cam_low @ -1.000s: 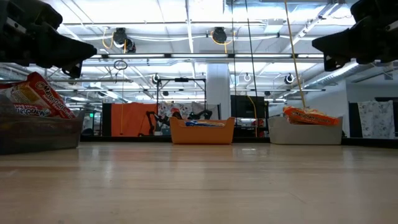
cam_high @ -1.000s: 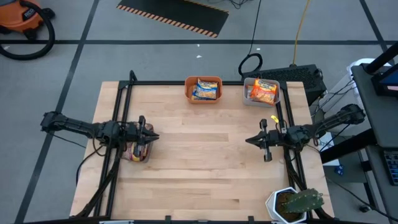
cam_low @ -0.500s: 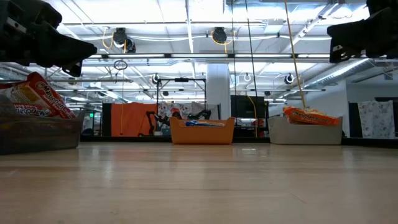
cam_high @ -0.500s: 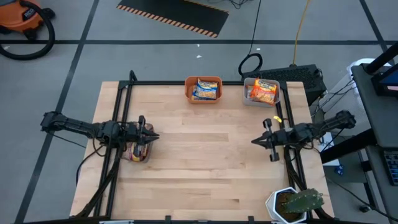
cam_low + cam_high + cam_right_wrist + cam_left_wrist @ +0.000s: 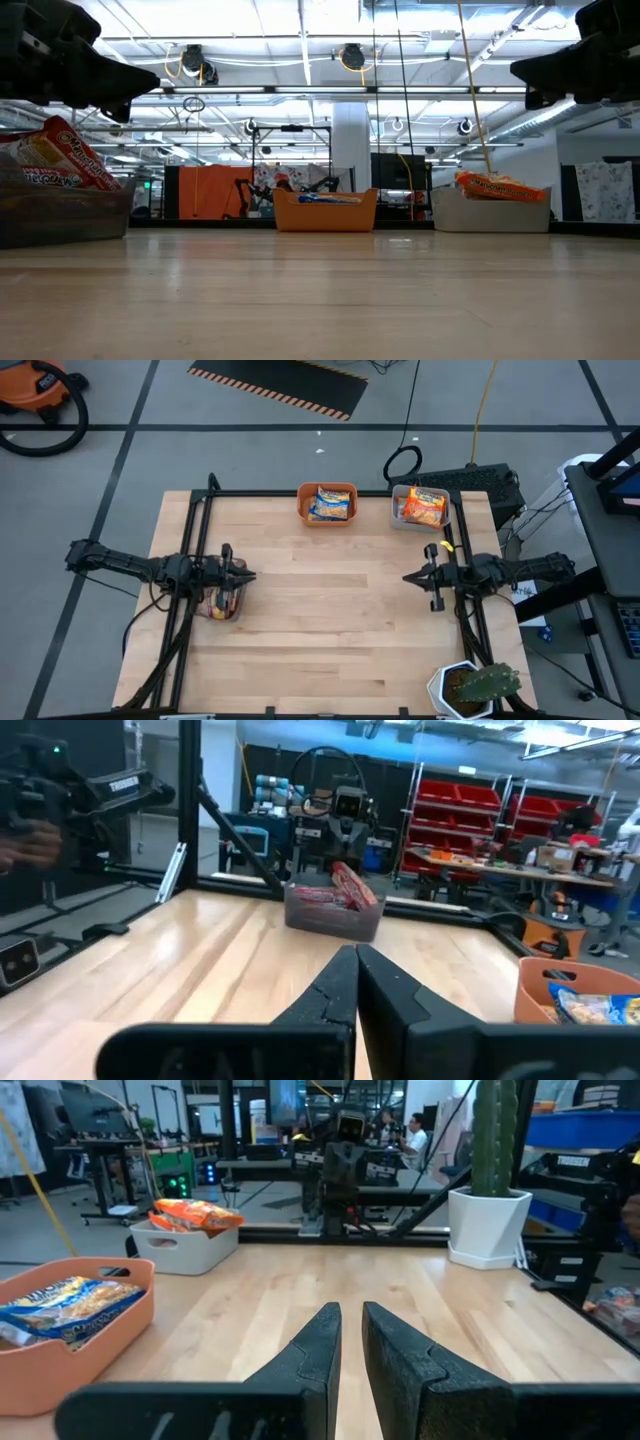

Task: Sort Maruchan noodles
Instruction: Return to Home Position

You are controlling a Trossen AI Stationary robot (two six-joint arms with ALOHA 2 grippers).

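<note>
The noodle packets lie in three bins. Yellow-blue packets fill the orange bin, and orange packets fill the grey bin; both bins stand at the far edge. Dark red-brown packets lean in the clear bin on the left. My left gripper hovers just over that clear bin, its fingers shut to a narrow slit. My right gripper hangs above bare wood on the right, shut, its fingers pointing at the clear bin.
A potted cactus stands at the near right corner. Black frame rails run along the left, right and far sides of the table. The wooden middle between the arms holds nothing. People and equipment show in the room beyond.
My right gripper has drawn back a little toward the table's right edge and then shifted toward the far edge, staying shut above the table. The left arm and the packets have kept still.
</note>
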